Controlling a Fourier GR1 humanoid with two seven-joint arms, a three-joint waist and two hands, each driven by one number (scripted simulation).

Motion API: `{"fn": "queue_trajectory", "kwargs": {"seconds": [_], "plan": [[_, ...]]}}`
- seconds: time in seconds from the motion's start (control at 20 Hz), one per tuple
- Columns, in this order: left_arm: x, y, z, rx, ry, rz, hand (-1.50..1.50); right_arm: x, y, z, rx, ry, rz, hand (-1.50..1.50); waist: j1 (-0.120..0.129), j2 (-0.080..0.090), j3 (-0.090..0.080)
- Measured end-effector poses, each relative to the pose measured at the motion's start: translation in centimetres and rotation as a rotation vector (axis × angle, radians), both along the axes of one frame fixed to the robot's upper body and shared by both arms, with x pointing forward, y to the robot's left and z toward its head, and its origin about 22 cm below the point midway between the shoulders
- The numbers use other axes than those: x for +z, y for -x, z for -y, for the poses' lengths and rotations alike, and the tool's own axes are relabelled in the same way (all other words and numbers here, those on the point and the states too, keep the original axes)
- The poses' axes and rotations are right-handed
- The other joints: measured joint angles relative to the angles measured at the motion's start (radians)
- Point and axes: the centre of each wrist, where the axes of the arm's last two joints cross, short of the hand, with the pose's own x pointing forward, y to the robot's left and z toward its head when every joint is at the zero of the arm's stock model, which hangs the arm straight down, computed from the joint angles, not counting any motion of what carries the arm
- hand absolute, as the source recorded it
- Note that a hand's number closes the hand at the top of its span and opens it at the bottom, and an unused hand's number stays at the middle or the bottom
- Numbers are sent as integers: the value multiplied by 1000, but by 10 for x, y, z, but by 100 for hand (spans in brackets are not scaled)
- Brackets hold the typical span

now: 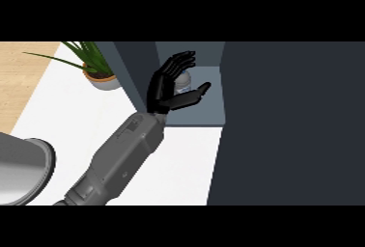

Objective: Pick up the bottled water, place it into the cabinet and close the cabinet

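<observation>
Head view has one hand (173,82) reaching into the cabinet (206,113), and going by the arm crossing up from the lower left I'd call it the left hand, though I'm not fully sure. The bottle (184,80) stands upright on the cabinet floor near its middle, sitting in the gap between fingers and thumb. Fingers are mostly straight and spread, thumb sticking out to the side, so they aren't wrapped round it. Looks to me like the bottle is set down already and the hand is opened up so it can back out without knocking it over. The big dark door (285,125) fills the right side and is swung open, so closing it is what's left. On the counter (92,120), a plant (96,67) sits by the back edge, just left of the cabinet wall, and a grey round thing (21,169) pokes in at the left edge. No sign of the other hand.
</observation>
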Motion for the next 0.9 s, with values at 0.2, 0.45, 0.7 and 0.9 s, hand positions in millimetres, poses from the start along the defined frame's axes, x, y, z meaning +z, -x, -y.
{"fn": "queue_trajectory", "kwargs": {"seconds": [0.2, 0.45, 0.7, 0.9], "plan": [[-8, 24, -10, -6, 16, -11, 150, 3, -3, -1, 35, 50, 9, 150, 11, -1, 0], [-24, 60, -35, -18, 5, -36, 150, 6, -5, -2, 123, 165, -17, 150, 23, -2, 0], [-23, 105, -59, -1, 10, -30, 150, 6, -2, -11, 214, 212, -91, 150, 22, -1, 0], [-17, 133, -80, 33, 11, -22, 150, 8, 1, -27, 278, 169, -135, 150, 15, 2, 0]]}}
